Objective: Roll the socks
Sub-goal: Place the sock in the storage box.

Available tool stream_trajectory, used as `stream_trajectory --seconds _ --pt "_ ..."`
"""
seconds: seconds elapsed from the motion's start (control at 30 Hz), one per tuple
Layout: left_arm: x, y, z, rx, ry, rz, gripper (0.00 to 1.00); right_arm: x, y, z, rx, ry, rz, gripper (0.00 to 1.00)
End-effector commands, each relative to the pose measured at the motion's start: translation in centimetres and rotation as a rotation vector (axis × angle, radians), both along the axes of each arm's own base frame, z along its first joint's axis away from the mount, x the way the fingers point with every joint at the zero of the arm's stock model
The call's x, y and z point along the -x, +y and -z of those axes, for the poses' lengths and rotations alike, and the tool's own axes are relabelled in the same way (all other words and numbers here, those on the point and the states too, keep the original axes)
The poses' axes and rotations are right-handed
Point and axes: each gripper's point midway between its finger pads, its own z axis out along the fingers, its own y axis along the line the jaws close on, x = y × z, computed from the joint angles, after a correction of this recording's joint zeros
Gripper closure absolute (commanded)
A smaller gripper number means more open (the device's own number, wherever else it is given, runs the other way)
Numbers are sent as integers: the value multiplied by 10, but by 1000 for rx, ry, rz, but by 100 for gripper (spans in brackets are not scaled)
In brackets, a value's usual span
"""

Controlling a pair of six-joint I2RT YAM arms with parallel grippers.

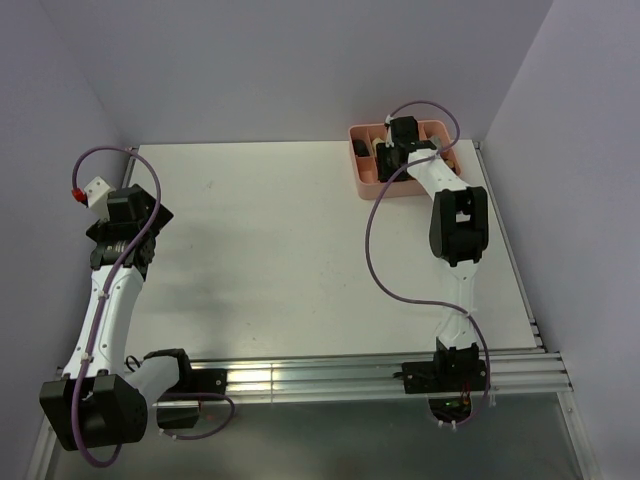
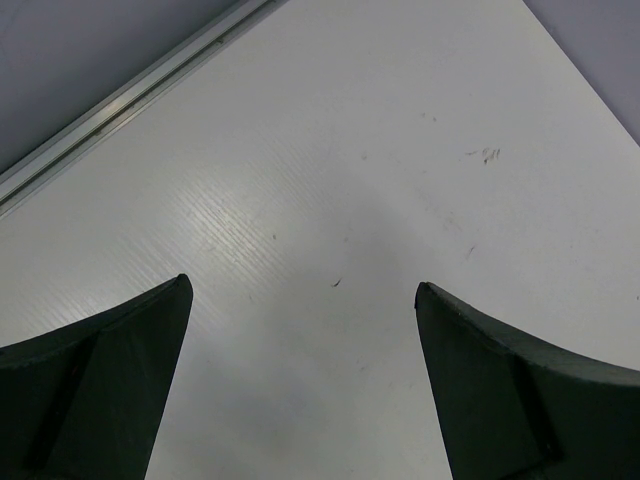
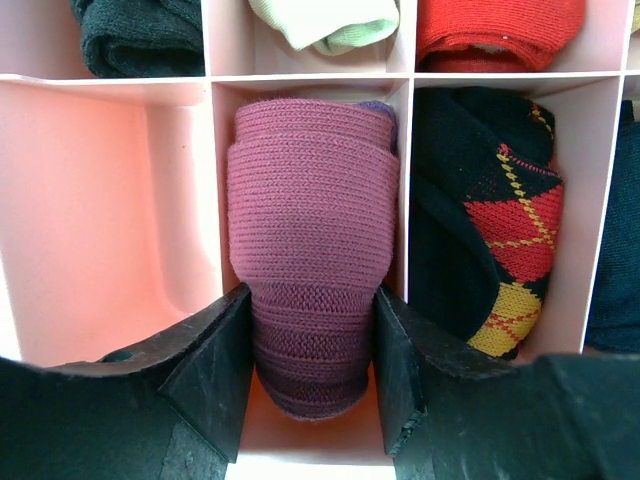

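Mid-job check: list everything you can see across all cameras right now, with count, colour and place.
rolled sock: 1, magenta, middle compartment of the tray
black bundle, cream bundle, red bundle: 1 each, in the row of compartments behind it
argyle bundle: 1, black, red and yellow, compartment on its right in the right wrist view
tray: 1, pink, divided, far right of the table; compartment left of the magenta sock empty
table: 1, white
left gripper: open, over bare table on the left
right gripper: in the tray, fingers flanking the magenta sock
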Motion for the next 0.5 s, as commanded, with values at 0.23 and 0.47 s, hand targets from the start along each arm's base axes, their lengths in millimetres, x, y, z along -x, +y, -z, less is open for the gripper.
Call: stream_trajectory --seconds 0.23,0.47 --pt "-2 3 -7 -12 -28 -1 1 4 -11 -42 7 -79 7 44" --pt "-2 4 -6 -11 -28 -5 1 2 -11 -27 10 -50 7 42"
